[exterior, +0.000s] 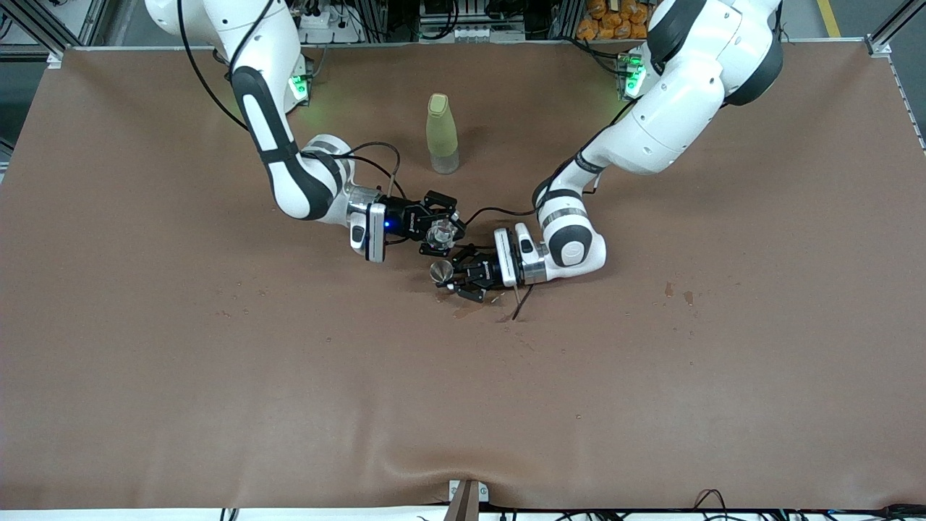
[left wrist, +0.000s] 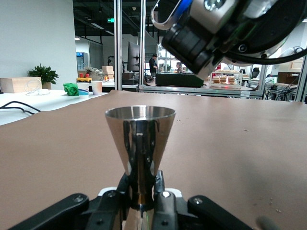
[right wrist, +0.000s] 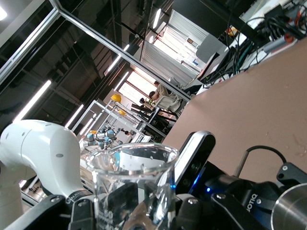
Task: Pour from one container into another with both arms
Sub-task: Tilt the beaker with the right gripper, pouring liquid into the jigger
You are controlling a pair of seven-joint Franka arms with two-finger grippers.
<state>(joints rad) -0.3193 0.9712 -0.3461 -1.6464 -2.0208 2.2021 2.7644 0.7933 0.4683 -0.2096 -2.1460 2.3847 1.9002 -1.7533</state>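
Note:
My right gripper (exterior: 439,236) is shut on the tiny clear glass cup (exterior: 444,231), held over the middle of the table. In the right wrist view the glass cup (right wrist: 132,184) stands between the fingers (right wrist: 79,215) of that gripper (right wrist: 139,213), tipped against the room. My left gripper (exterior: 456,281) is shut on the shiny metal hourglass cup (exterior: 440,271), close beside and below the glass cup. The left wrist view shows the metal cup (left wrist: 140,136) upright, gripped at its narrow waist by the left gripper (left wrist: 142,194). The metal cup's rim (right wrist: 290,211) also shows in the right wrist view.
A tall yellow-green bottle (exterior: 442,134) stands on the brown table cover (exterior: 217,362), nearer the robots' bases than the grippers. Dark wet spots (exterior: 470,311) lie on the cover under the left gripper. More small stains (exterior: 676,293) sit toward the left arm's end.

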